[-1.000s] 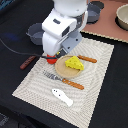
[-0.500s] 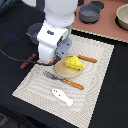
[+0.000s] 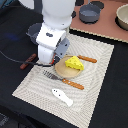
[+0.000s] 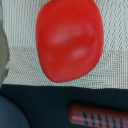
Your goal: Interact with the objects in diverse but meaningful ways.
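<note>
Wrist view: we see the tomato (image 4: pixel 69 40) filling the frame on the mat's (image 4: pixel 30 62) edge; tool fingers out of frame, can't tell its grip.

Quick count: there was one red plastic tomato (image 4: pixel 69 39), one yellow cheese wedge (image 3: pixel 74 63), one white fish-shaped toy (image 3: pixel 62 96), one fork with an orange handle (image 3: pixel 63 80), one orange-brown sausage stick (image 3: pixel 88 59), one woven placemat (image 3: pixel 102 75), and two grey pots.
</note>
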